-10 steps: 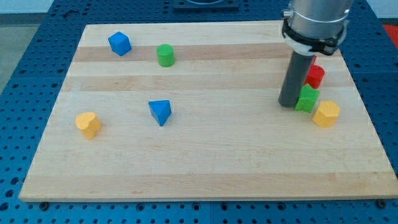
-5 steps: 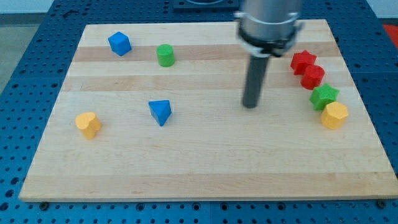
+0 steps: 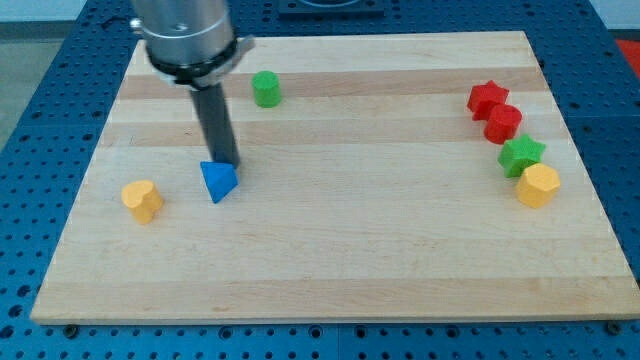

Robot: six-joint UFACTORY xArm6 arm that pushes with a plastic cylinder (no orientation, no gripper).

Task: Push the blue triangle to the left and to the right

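The blue triangle (image 3: pixel 218 181) lies on the wooden board (image 3: pixel 330 250) at the view's left-centre. My tip (image 3: pixel 225 163) stands right at its upper right edge, touching or nearly touching it. The rod rises up toward the view's top left, and its body hides the area where a blue cube stood earlier.
A green cylinder (image 3: pixel 266 89) sits near the view's top. A yellow block (image 3: pixel 142 200) lies left of the triangle. At the view's right stand a red star (image 3: pixel 488 98), a red block (image 3: pixel 503 123), a green star (image 3: pixel 521 156) and a yellow hexagon (image 3: pixel 538 185).
My tip swept from the green star at the view's right across to the left, nudging that star and the yellow hexagon. The blue triangle moved left. The blue cube is now hidden.
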